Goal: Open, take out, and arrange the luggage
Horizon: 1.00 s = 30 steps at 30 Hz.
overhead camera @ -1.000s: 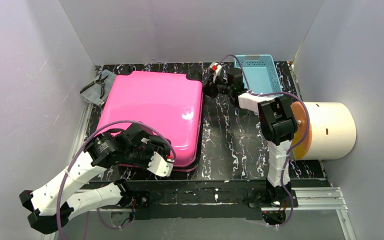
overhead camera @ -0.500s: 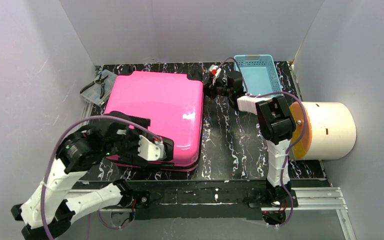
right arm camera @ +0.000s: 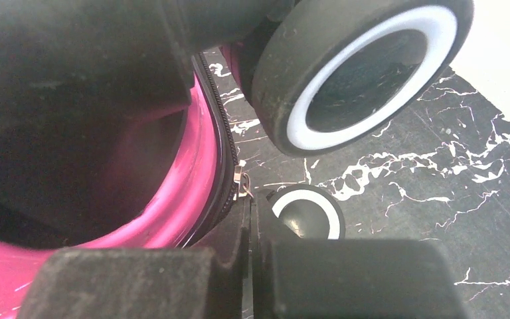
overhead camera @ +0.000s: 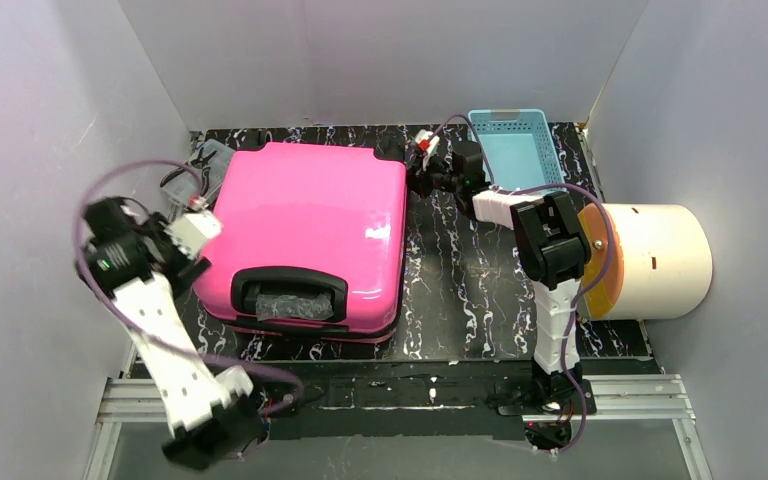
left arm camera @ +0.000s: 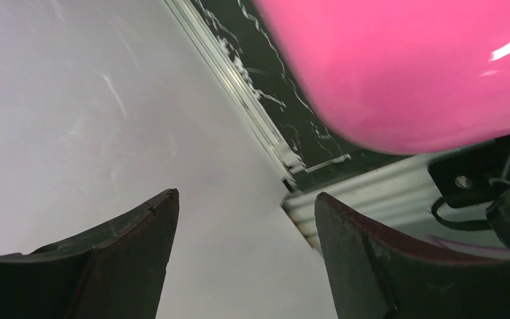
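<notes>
The hot-pink luggage [overhead camera: 305, 225] lies flat and closed on the black marbled table, its black handle [overhead camera: 288, 295] on the near side. My left gripper [overhead camera: 192, 235] is open and empty, raised beside the luggage's left edge. In the left wrist view the left gripper [left arm camera: 244, 199] frames the grey wall, with the pink shell [left arm camera: 405, 66] at upper right. My right gripper [overhead camera: 418, 172] is at the luggage's far right corner. In the right wrist view the right gripper [right arm camera: 250, 212] is shut on the metal zipper pull [right arm camera: 242, 183], beside two black wheels [right arm camera: 358, 66].
A light-blue basket [overhead camera: 515, 145] stands at the back right. A cream cylinder [overhead camera: 660, 260] with an orange face lies at the right edge. A clear case with pliers [overhead camera: 195, 170] sits at the back left. Grey walls enclose three sides.
My left arm has lifted off the luggage's near handle and swung up to the left side, uncovering the handle. The right gripper has stayed at the far corner.
</notes>
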Available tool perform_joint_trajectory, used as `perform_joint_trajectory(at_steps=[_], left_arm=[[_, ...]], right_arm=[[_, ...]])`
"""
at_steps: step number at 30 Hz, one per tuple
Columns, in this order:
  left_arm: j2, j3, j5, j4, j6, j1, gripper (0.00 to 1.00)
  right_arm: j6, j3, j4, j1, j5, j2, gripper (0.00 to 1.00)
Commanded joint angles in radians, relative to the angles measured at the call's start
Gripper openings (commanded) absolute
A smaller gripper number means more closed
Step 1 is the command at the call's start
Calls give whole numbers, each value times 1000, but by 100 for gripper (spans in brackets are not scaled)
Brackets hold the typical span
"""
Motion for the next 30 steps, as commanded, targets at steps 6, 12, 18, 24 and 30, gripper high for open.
perform_joint_trajectory(at_steps=[6, 12, 18, 24, 30], left_arm=[[57, -21, 352, -305, 361, 398, 75], [10, -251, 300, -276, 409, 397, 76], [42, -256, 442, -76, 196, 341, 82], [80, -310, 386, 249, -84, 205, 81], [88, -358, 246, 507, -253, -56, 80]], right_arm=[[-34, 30, 33, 26, 24, -33, 1], [-22, 43, 35, 27, 9, -18, 1], [-67, -10, 31, 63, 4, -80, 1], [-58, -161, 103, 104, 45, -207, 1], [-23, -398, 183, 140, 114, -409, 1]])
